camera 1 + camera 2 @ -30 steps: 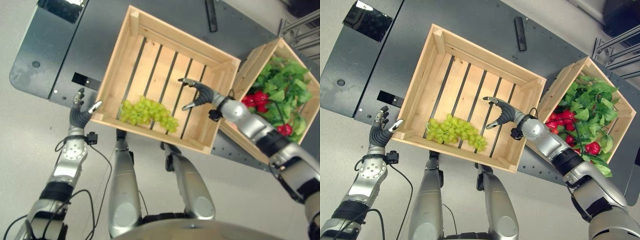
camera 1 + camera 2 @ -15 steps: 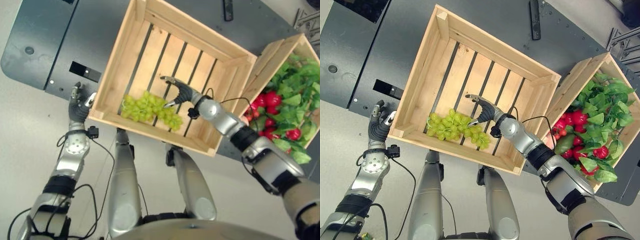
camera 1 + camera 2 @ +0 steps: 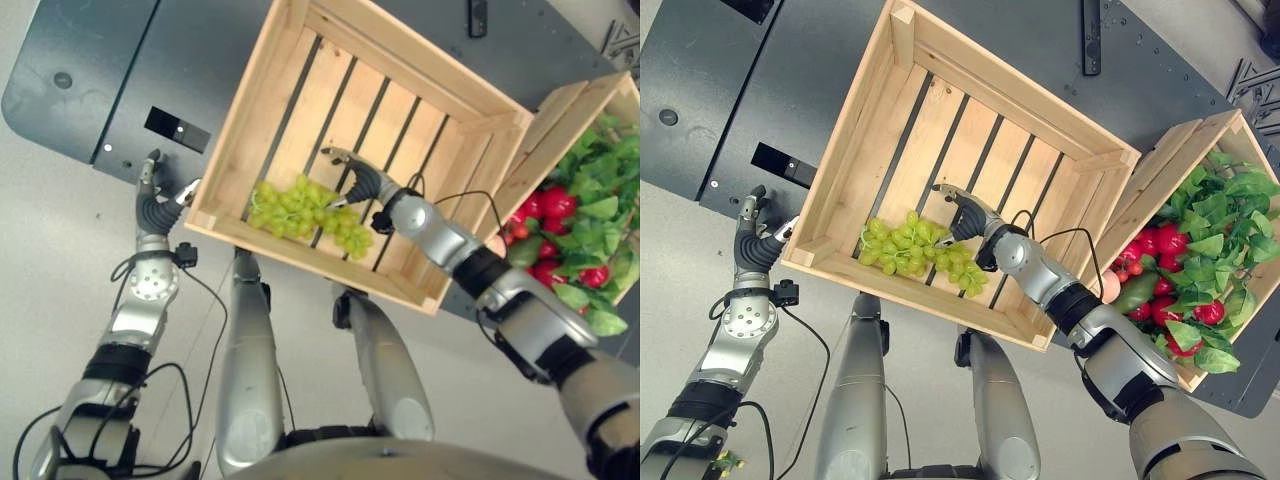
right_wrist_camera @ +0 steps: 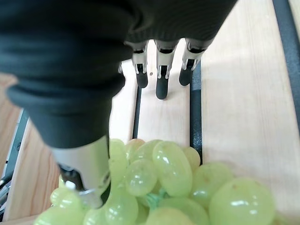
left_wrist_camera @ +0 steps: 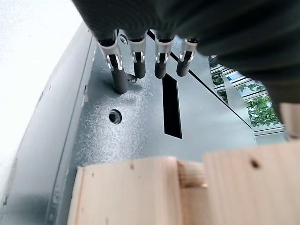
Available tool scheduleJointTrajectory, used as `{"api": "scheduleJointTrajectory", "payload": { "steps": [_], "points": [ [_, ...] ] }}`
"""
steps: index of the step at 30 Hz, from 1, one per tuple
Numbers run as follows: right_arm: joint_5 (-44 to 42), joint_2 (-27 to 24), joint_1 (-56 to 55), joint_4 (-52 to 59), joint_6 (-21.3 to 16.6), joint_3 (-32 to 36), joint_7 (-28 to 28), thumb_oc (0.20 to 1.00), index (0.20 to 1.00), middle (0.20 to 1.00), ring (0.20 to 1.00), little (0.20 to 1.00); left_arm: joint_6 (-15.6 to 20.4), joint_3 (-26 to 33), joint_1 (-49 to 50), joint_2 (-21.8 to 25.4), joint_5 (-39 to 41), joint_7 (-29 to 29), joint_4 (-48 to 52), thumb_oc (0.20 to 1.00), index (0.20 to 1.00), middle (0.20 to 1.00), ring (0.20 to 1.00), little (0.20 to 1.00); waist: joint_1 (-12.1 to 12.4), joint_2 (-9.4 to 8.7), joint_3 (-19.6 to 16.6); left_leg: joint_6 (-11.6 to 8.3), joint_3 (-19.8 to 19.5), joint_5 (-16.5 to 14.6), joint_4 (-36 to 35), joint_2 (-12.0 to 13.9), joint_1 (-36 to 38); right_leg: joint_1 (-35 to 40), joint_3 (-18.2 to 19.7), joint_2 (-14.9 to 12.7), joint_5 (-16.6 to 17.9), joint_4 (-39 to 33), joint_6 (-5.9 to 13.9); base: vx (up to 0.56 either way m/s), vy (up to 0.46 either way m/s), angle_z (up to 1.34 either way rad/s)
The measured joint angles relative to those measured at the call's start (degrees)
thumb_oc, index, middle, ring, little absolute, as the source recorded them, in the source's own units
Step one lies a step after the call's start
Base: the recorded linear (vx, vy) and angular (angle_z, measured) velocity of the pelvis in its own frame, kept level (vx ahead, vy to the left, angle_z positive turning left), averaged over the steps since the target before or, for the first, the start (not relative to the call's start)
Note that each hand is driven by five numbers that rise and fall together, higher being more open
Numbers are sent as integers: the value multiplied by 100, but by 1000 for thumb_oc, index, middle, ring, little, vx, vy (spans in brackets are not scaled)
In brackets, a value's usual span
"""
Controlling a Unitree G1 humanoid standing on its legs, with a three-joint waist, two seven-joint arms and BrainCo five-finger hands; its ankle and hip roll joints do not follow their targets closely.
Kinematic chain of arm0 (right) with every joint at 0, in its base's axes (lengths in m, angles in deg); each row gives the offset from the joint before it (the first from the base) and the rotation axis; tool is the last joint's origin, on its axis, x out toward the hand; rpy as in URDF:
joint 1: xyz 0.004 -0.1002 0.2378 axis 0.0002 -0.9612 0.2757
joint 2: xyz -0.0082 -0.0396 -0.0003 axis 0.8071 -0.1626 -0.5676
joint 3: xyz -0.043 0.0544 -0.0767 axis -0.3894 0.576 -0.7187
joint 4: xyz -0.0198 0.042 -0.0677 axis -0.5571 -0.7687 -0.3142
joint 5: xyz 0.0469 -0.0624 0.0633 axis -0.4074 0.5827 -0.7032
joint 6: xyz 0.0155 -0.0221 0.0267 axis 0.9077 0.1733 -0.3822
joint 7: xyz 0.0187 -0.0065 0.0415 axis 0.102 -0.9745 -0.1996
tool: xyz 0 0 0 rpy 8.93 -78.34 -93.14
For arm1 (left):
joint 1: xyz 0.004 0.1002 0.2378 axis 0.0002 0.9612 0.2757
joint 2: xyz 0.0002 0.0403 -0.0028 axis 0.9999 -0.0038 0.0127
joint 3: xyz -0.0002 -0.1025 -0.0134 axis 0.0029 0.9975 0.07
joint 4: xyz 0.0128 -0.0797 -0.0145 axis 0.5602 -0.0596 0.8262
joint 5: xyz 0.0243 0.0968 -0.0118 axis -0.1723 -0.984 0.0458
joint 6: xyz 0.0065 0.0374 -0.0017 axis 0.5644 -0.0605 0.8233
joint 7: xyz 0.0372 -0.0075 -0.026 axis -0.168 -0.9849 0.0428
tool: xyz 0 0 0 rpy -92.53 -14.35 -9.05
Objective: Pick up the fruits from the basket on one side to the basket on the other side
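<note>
Reaching further across the wooden crate [image 3: 890, 120], the right hand [image 3: 962, 218] now hovers spread wide over the green grape bunch [image 3: 915, 250] lying on its slats; the left hand [image 3: 752, 248] idles open outside. A shallow pinch could tear loose grapes off.

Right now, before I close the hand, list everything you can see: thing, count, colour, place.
Slatted crate: one, pale wood, in the middle of the dark platform.
Grapes: one bunch, green, on the slatted crate's floor by its near wall.
Second crate: one, pale wood, on the robot's right, against the slatted crate's corner.
Red fruits: several, red, in the second crate among the leaves; exact count unclear.
Leaves: many, green, over the second crate.
Platform: one, dark grey, under both crates.
Black bar: one, on the platform beyond the slatted crate.
Right hand: over the grapes, fingers straight, thumb against the bunch.
Left hand: outside the slatted crate's near left corner, fingers straight, holding nothing.
</note>
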Motion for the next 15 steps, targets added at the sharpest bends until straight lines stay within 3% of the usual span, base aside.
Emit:
{"api": "scheduleJointTrajectory", "payload": {
  "steps": [15],
  "points": [
    [2, 117, 62, -134, 37, -88, -19, 1000, 1000, 1000, 1000, 1000, -84, 0, -96, 5, -52, -122, -74, 1000, 1000, 1000, 1000, 1000, -86, -16, -11, -21, -60, 51, -15, -4, 10, 33, -81, 2, 0, 25, -6, 0, -1, 1]
  ]
}}
